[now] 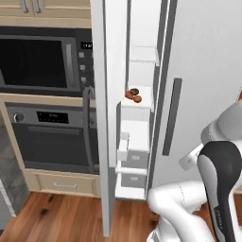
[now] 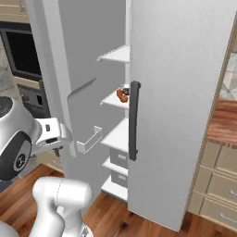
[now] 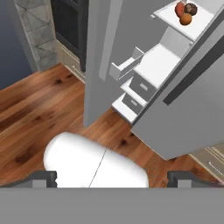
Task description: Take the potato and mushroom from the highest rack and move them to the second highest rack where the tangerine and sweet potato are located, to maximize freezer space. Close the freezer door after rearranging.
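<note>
Hand (image 3: 112,178) open, fingertips cut off; freezer door (image 1: 101,118) ajar, half hiding tangerine (image 3: 185,19), sweet potato (image 3: 179,8)

Matt light-grey freezer door (image 1: 101,118), glossy wood-plank floor (image 3: 39,109).

Freezer door (image 2: 78,69) ajar, white shelves inside — sweet potato (image 2: 122,96) on one shelf

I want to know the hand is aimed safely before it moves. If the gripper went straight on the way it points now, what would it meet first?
Judging by the hand view, the open gripper points down, so it would probably meet the robot's own white body first, then the wooden floor in front of the freezer door. Depth is unclear.
</note>
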### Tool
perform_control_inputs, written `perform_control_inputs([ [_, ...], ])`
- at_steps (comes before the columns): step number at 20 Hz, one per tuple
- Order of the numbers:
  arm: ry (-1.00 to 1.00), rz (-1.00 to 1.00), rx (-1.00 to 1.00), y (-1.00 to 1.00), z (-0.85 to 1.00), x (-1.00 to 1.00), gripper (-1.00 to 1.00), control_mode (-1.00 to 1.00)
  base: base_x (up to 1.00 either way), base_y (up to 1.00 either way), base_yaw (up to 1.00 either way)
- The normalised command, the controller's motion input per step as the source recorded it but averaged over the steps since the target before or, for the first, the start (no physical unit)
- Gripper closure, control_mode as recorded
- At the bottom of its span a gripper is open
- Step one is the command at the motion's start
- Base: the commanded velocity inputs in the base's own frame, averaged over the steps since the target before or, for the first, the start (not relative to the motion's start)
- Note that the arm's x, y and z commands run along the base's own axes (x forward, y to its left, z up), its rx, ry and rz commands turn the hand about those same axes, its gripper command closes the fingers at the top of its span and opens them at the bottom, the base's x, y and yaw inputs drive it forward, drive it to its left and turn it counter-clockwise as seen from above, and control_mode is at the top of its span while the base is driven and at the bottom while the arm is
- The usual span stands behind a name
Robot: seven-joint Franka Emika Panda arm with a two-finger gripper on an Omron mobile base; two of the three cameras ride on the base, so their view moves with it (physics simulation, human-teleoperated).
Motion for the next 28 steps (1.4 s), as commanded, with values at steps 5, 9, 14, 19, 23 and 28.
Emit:
perform_control_inputs([
  [5,0.0,0.0,0.0,0.0,0.0,0.0,-1.0,1.0,-0.44,0.67,-0.29],
  [9,0.0,0.0,0.0,0.0,0.0,0.0,-1.0,1.0,-0.02,0.92,-0.27],
  [14,0.0,0.0,0.0,0.0,0.0,0.0,-1.0,1.0,0.0,0.92,-0.2],
  [19,0.0,0.0,0.0,0.0,0.0,0.0,-1.0,1.0,0.0,0.78,-0.31],
  [23,0.0,0.0,0.0,0.0,0.0,0.0,-1.0,1.0,0.02,0.78,-0.43],
  [28,0.0,0.0,0.0,0.0,0.0,0.0,-1.0,1.0,0.02,0.83,-0.43],
])
